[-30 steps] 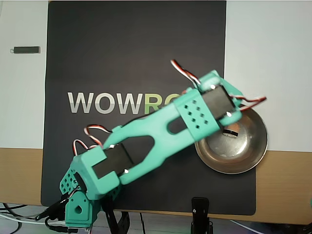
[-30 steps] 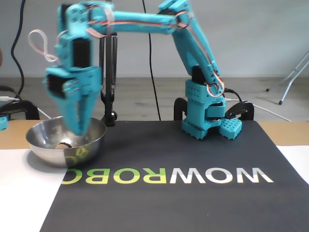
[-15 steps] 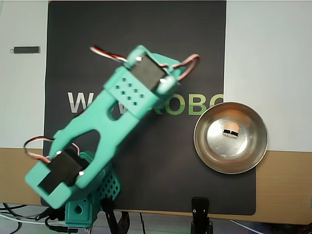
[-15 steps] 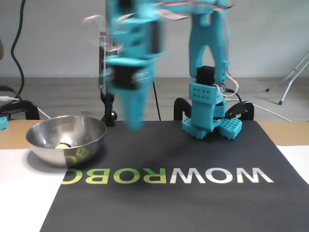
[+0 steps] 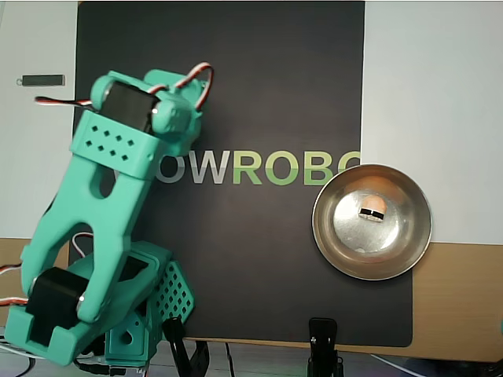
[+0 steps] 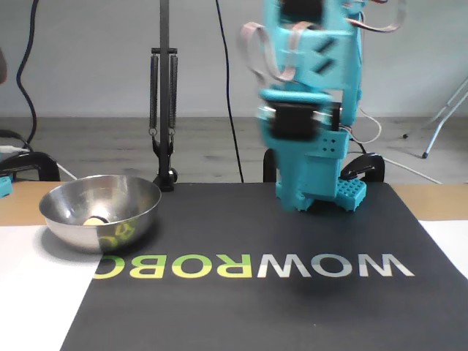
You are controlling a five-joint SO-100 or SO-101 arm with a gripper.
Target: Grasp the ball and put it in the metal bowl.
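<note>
The metal bowl sits at the mat's right edge in the overhead view and at the left in the fixed view. The small tan ball rests inside it, also visible low in the bowl from the side. The teal arm has swung far from the bowl, to the left side of the mat in the overhead view. Its wrist points downward and hides the fingers. In the fixed view the gripper is motion-blurred in front of the arm's base, nothing visible in it, and its jaws cannot be made out.
A black mat with WOWROBO lettering covers the table. The arm's base stands at the mat's far edge in the fixed view. A small dark stick lies upper left. A black clamp and a stand are at the table edge.
The arm lifted out of the bowl and swung across the mat away from it, leaving the ball inside. The bowl and ball stayed in place.
</note>
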